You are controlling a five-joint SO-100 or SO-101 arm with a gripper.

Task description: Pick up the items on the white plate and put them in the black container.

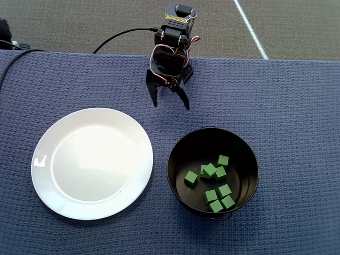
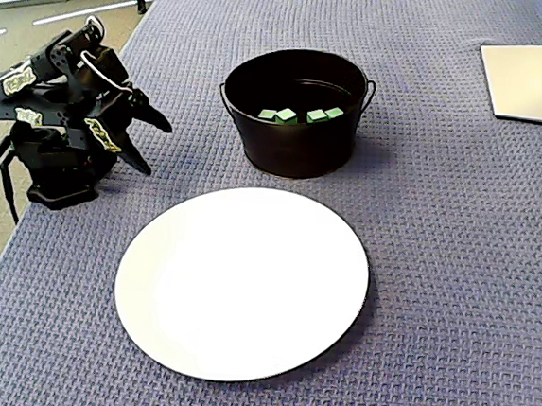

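The white plate lies bare on the blue mat, nothing on it. Several small green cubes lie on the floor of the black container, which stands beside the plate. My gripper is folded down by the arm's base at the mat's edge, away from both plate and pot. Its two black fingers are spread apart and hold nothing.
The arm's base sits at the mat's edge with a black cable running off. A white monitor stand occupies the far right corner in the fixed view. Bare blue mat surrounds plate and pot.
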